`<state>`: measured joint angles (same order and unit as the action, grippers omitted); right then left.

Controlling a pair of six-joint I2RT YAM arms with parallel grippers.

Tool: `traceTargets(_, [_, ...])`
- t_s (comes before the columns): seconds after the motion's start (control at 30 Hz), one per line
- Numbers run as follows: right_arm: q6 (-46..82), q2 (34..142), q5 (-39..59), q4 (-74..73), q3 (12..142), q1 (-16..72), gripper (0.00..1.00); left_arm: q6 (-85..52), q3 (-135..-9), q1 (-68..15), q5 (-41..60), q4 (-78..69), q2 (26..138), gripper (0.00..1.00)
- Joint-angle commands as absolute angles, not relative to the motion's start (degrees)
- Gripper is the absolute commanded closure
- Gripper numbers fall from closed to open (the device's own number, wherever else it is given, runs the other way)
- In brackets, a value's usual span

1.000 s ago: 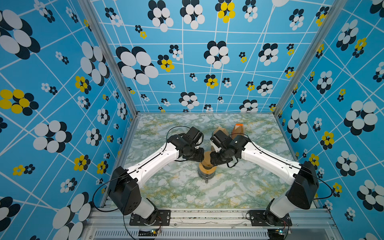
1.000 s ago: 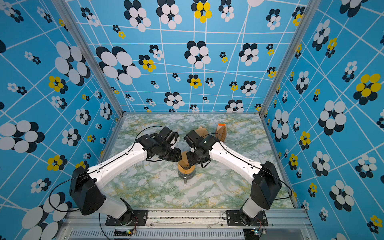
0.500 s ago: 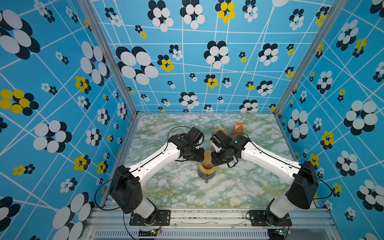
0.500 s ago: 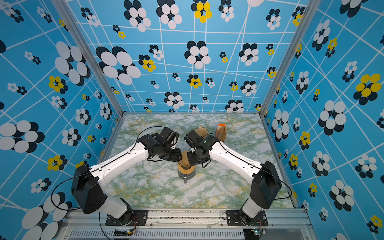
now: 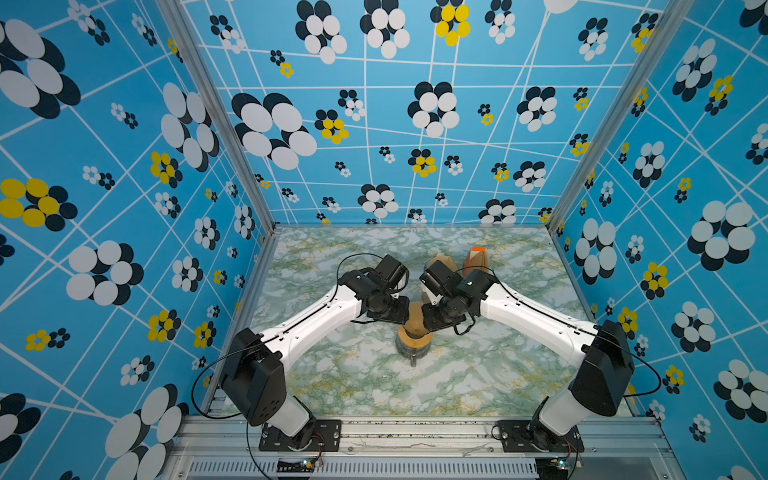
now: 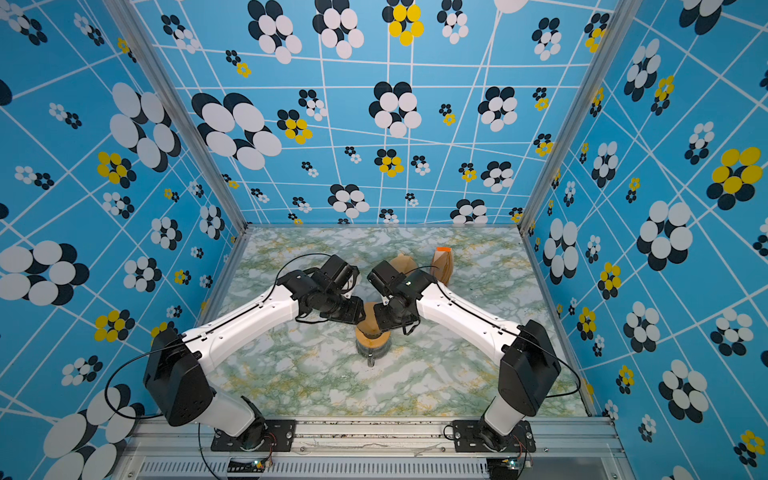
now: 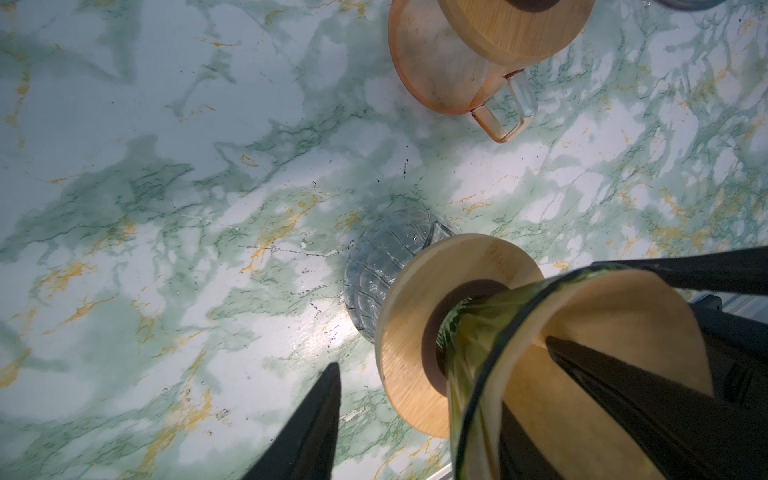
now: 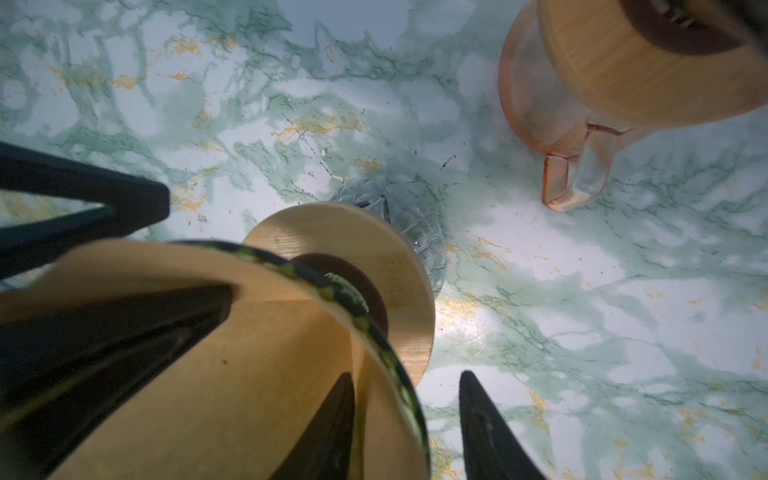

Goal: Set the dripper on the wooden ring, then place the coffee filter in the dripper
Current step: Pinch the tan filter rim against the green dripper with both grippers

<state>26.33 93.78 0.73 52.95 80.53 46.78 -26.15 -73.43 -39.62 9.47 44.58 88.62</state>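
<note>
Standing far of my work, an orange dripper (image 7: 436, 54) and, right of it, a filter stack (image 5: 476, 259) sit apart from the dripper (image 7: 415, 332) at mid-desk (image 5: 374, 386). My right wrist hangs in front of them. Both arms reach in low from the near corners and meet over the dripper. The filter (image 7: 602, 316) sits in its cone. Left jaws and right jaws are each part open, one finger inside the filter, one outside the rim, gripping nothing. Bare desk spreads near, left and right.

The left gripper (image 6: 353, 311) and right gripper (image 6: 381, 316) flank the brown coffee filter (image 6: 368, 319) above the dripper (image 6: 372, 342) on the marble table (image 6: 457, 374). An orange-topped brown pack (image 6: 443, 262) stands behind.
</note>
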Motion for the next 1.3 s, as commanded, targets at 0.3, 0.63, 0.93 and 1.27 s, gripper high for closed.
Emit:
traceTargets(0.3, [25.52,93.36,-0.43,54.64,83.36,46.47,0.57,-26.67,-72.0,-39.43,7.45,45.38,88.42,0.51])
traceTargets(0.63, [25.43,90.89,-0.71,54.69,84.56,45.88,0.57,-27.25,-72.34,-39.4,8.57,44.52,86.45,0.5])
traceTargets(0.93, [26.1,89.62,1.67,52.73,82.14,45.7,0.65,-28.24,-71.93,-39.9,11.54,43.15,84.51,0.5])
traceTargets(1.27, [26.92,88.07,3.18,50.43,78.65,45.91,0.72,-29.22,-69.26,-40.67,12.26,42.28,83.07,0.56])
